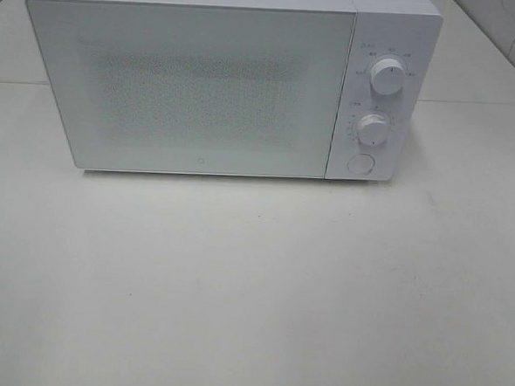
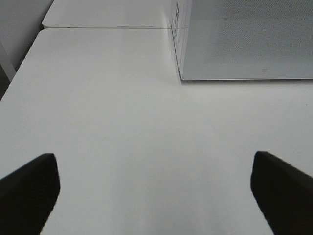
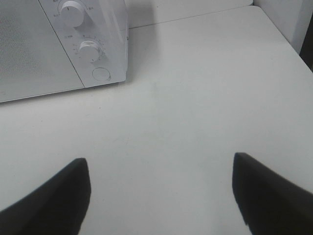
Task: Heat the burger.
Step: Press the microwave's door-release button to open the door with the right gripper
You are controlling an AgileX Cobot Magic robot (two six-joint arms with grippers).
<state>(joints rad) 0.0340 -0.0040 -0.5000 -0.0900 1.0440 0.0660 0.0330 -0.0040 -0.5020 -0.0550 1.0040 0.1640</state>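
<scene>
Burger: not in any of my 3 views, can't say where it sits. Microwave (image 1: 194,84) x1, white, door shut; speckled pane hides the inside, top cropped in the high view. Knobs x2: upper knob (image 1: 388,76), lower knob (image 1: 373,130); round button (image 1: 360,163) x1; labels too small to read. Table (image 1: 252,289) white. Left gripper (image 2: 154,161): fingers wide apart, nothing between, only tips in frame. Right gripper (image 3: 160,161): likewise apart, holding nothing.

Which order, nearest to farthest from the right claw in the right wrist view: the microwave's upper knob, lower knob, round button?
1. Round button, lowest of the three controls.
2. Lower knob, just above the button.
3. Upper knob, topmost on the microwave.
</scene>
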